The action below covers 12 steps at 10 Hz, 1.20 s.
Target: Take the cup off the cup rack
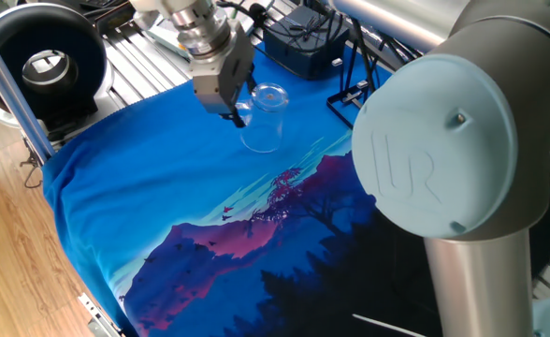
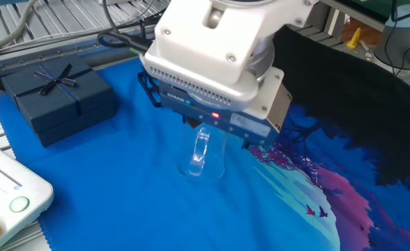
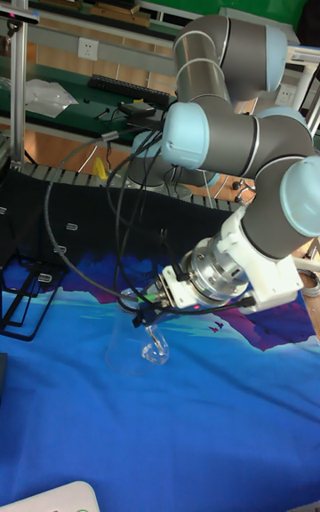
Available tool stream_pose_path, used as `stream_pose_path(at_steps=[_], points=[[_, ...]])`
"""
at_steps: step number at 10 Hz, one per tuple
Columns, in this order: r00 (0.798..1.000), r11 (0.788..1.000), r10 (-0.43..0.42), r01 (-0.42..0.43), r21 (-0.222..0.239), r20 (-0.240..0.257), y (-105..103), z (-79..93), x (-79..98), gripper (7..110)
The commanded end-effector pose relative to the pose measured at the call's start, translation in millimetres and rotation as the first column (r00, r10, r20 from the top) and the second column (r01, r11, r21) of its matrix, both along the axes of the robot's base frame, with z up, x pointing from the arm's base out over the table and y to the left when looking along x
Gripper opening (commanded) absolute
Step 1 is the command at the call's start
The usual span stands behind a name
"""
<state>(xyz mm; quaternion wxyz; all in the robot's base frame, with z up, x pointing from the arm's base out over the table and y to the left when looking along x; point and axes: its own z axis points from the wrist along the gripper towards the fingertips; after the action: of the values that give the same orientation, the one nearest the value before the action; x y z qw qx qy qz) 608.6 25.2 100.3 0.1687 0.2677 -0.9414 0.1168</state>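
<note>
The cup [image 1: 265, 120] is a clear glass mug, upside down, with its rim on or just above the blue cloth; I cannot tell if it touches. Its looped handle [image 2: 201, 150] faces the other fixed camera. My gripper [image 1: 240, 114] reaches down from above and has its fingers at the cup's handle. In the other fixed view the gripper body [image 2: 215, 77] hides the cup's top. The tall fixed view shows the cup [image 3: 133, 348] below the gripper [image 3: 149, 312]. The cup rack [image 1: 348, 92], a black frame of thin bars, stands apart from the cup at the cloth's far edge, and shows again as the rack [image 3: 25, 297].
A dark navy box with a bow [image 2: 57, 97] lies on the cloth near the cup. A white button box [image 2: 6, 202] sits at the near corner. A black round device [image 1: 43, 58] stands beyond the cloth's edge. The arm's large joint [image 1: 453, 159] blocks the right side.
</note>
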Motion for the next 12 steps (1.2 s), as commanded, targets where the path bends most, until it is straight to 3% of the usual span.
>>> stream_pose_path(at_steps=[1, 4, 5, 8, 12], points=[[0.997, 1.000, -0.023, 0.022, -0.012, -0.077, -19, 10.3, -25.8, 88], [0.991, 0.999, -0.038, 0.036, -0.020, -0.125, -36, 24.0, -45.2, 88], [0.990, 0.999, -0.050, 0.048, -0.020, -0.134, -40, 26.9, -51.1, 66], [0.990, 0.999, -0.053, 0.053, -0.001, -0.129, -41, 22.1, -54.0, 66], [0.991, 0.998, -0.064, 0.063, -0.012, -0.117, -41, 16.1, -55.4, 66]])
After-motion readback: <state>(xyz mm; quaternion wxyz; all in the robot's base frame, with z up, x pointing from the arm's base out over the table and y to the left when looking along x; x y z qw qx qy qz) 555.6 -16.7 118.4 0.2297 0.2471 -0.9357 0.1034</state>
